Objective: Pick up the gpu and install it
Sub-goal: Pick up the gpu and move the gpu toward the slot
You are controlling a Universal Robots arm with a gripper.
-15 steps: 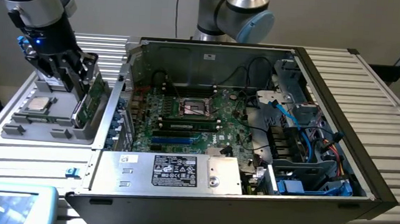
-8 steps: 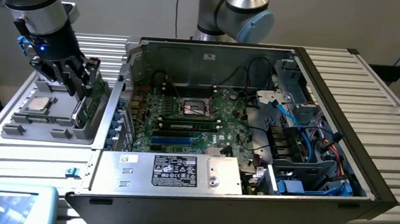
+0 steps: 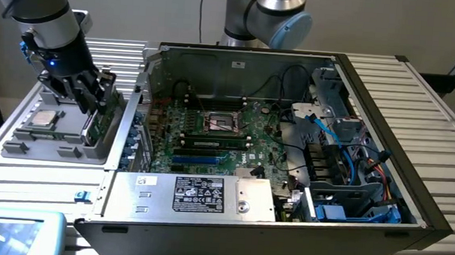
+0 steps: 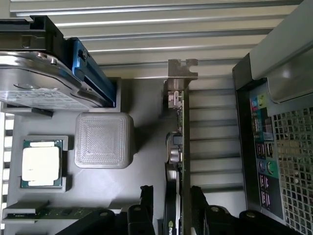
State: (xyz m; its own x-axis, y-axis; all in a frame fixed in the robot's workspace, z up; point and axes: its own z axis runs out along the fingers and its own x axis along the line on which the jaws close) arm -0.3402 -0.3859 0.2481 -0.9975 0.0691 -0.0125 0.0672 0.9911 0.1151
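Your gripper (image 4: 172,192) straddles the gpu (image 4: 179,142), standing on edge along the tray's (image 4: 146,112) side nearest the computer case (image 4: 288,147), with its jaws unclenched, so centre them and squeeze squarely before lifting straight.

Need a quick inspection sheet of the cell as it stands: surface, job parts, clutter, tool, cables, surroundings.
surface: slatted metal table with a grey tray on it.
job's things: gpu standing on edge in the tray, beside the open PC case.
clutter: CPU, drive and memory stick in the tray.
grippers: tool open, straddling the gpu.
cables: blue and black cables inside the case.
surroundings: second arm behind the case.
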